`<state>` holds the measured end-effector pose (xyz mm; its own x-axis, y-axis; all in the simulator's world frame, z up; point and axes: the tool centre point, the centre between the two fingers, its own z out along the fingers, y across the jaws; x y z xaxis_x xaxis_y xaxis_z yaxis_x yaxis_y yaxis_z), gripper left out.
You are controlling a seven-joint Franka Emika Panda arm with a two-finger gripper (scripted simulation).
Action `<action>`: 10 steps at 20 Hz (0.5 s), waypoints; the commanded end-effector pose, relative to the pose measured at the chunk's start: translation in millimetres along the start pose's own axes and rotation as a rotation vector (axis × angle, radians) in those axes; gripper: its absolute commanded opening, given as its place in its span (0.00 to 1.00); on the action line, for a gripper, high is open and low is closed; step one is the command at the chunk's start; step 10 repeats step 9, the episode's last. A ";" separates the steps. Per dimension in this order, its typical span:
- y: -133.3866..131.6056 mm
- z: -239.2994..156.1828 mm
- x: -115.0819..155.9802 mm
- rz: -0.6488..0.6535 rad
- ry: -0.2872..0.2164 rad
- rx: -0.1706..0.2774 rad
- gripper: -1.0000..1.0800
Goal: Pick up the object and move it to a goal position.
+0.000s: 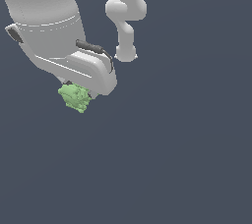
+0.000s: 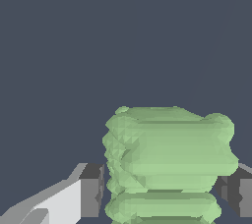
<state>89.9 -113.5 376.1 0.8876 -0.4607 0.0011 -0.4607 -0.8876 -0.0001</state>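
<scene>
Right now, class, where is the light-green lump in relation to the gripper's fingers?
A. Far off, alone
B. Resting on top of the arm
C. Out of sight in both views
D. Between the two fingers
D: the wrist view shows the green lump filling the gap between the gripper's two dark fingertips.

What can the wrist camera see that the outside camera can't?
Only the wrist view shows the dark fingertips on both sides of the green lump, and its stacked ridges close up. Only the exterior view shows the big white arm and its base behind, with the gripper body hiding the fingers. Both show the green lump and the plain dark floor.
</scene>
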 end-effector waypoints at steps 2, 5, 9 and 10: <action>2.1 -10.4 1.8 0.000 -0.001 0.000 0.00; 2.9 -15.1 2.8 0.000 -0.001 0.000 0.00; 3.3 -17.1 3.3 0.000 -0.001 0.000 0.00; 3.3 -17.1 3.3 0.000 -0.001 0.000 0.00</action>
